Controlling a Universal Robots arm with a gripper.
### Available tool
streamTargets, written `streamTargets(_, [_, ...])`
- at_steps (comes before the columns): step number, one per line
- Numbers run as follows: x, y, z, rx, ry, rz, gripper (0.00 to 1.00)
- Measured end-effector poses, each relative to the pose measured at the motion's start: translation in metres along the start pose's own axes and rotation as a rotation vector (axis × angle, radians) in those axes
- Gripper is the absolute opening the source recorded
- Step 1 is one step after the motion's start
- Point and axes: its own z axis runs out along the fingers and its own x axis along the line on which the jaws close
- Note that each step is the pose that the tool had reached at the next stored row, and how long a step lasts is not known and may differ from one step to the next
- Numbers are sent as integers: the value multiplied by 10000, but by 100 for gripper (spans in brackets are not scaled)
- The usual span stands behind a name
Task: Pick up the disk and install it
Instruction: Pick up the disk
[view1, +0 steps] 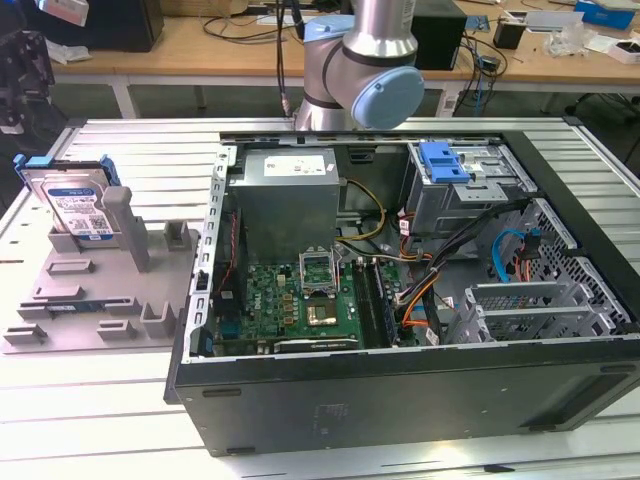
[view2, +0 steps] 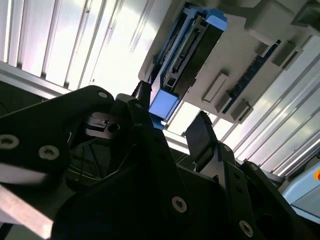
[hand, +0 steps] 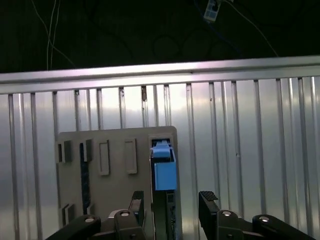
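The disk (view1: 75, 200) is seen standing on edge in a slot of the grey fixture (view1: 90, 290). The fixture is set on the slatted metal table (view1: 120, 150) at the exterior view's left, beside the open computer case (view1: 400, 400). In both wrist views the gripper (hand: 172, 202) is seen over the disk with its fingers (hand: 207, 200) spread wide. The disk's blue-framed edge is framed between them, and nothing is gripped.

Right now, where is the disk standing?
The disk stands on edge in the grey fixture, at the exterior view's left, apart from the open computer case.
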Motion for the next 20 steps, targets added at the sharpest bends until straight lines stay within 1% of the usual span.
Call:
streamTargets(3, [1, 24, 30, 24, 3, -161, 56])
streamTargets(7, [1, 40, 50, 38, 11, -387, 56])
streamTargets(14, [1, 40, 53, 44, 10, -406, 56])
streamTargets(18, [5, 44, 73, 115, 8, -402, 56])
streamTargets(20, [12, 47, 84, 128, 7, -404, 56])
